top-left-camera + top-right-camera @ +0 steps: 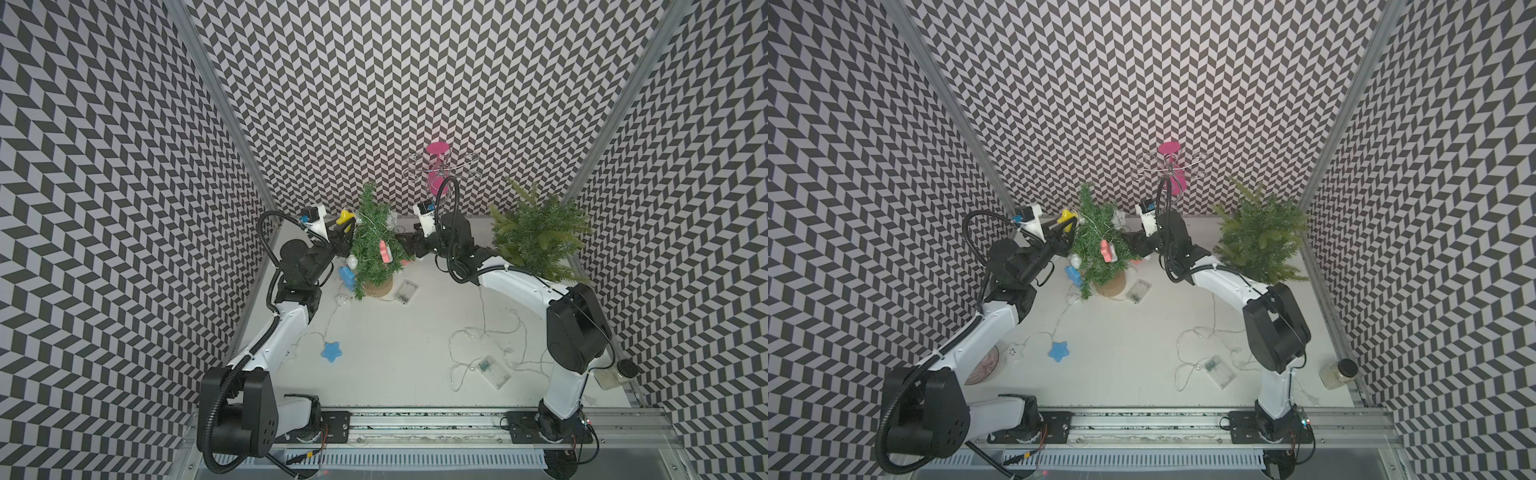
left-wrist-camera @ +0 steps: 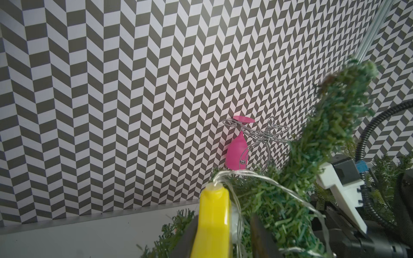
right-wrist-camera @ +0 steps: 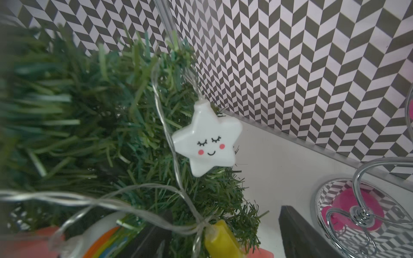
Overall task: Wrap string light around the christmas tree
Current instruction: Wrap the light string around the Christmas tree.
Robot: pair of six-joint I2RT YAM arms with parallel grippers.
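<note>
Black-and-white chevron walls (image 1: 374, 83) closed in three sides, bare aluminium posts (image 1: 214, 95) ran up the two back corners, a white tabletop (image 1: 395, 345) served as floor, a metal rail (image 1: 415, 419) crossed its near edge, soft even light lay over the whole booth

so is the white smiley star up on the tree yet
Yes, the white star hangs against the branches of the tree.
</note>
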